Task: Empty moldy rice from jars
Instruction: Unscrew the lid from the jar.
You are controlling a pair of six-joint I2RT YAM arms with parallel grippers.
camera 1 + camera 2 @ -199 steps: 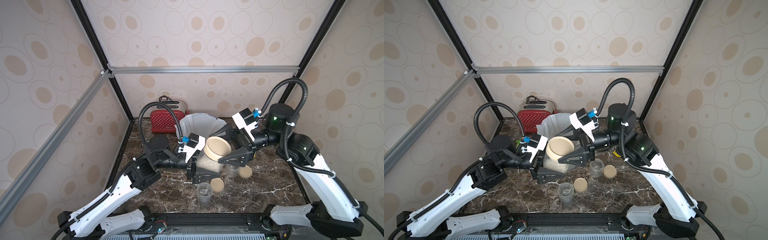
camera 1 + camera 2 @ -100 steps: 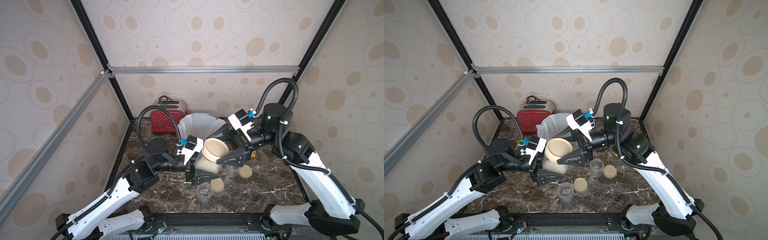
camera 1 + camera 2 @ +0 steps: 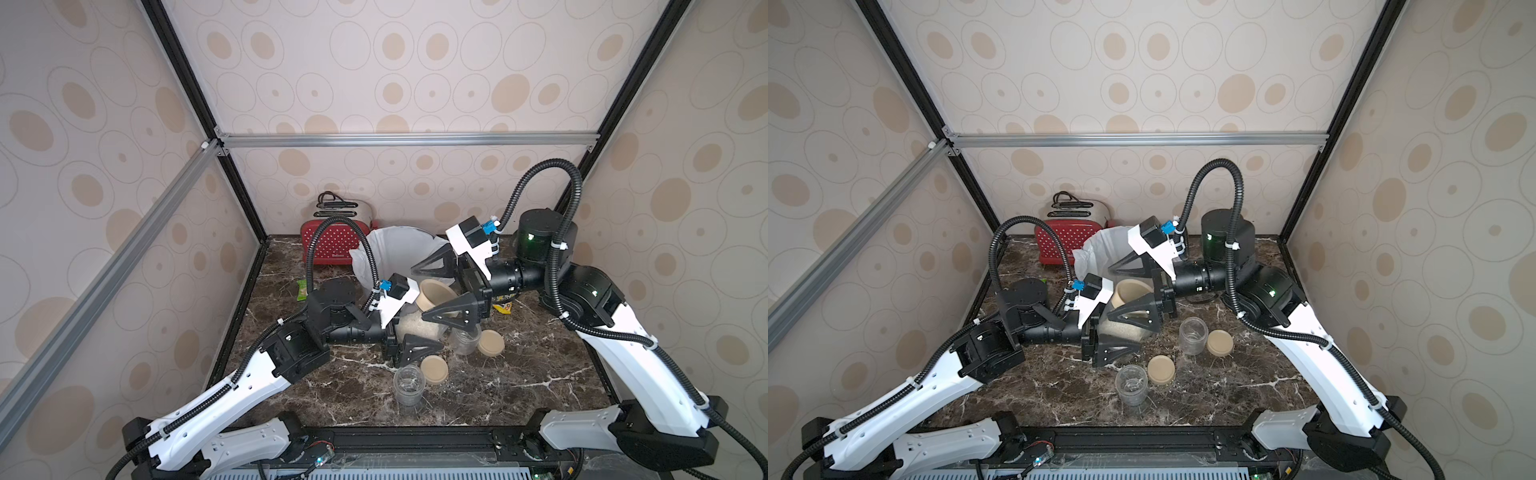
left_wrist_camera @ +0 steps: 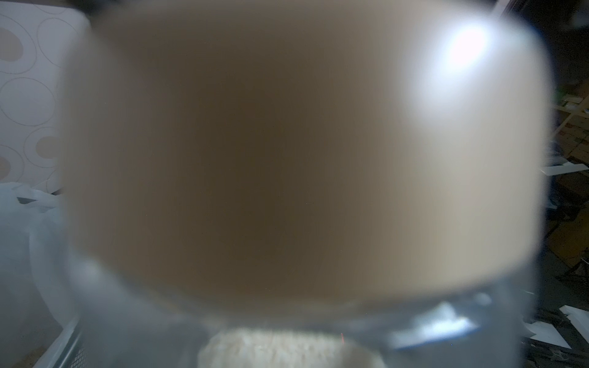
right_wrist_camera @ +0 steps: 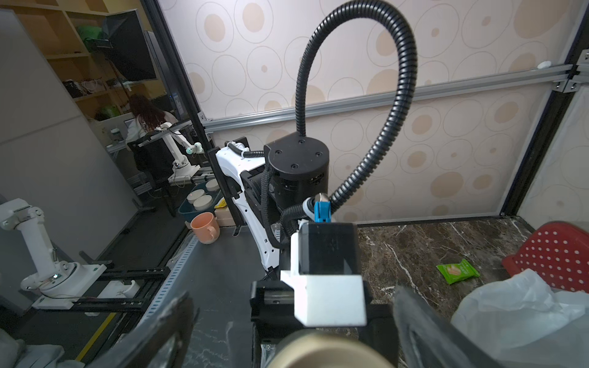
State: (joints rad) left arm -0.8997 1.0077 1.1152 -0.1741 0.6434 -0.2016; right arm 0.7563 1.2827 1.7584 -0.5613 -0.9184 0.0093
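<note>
Marble tabletop [image 3: 519,386], three jars [image 3: 409,386], two lidless; left fingers [image 3: 417,348] clamp the rice jar [image 3: 417,330], right fingers [image 3: 451,309] wide.

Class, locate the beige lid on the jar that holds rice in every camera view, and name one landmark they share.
Top view: lid near centre, lower half.
Top view: lid slightly left of centre, lower half.
Left wrist: blurred beige mass filling most of the picture.
Right wrist: beige curve at the bottom edge.
Shared landmark: the white bin liner, seen in all four.
</note>
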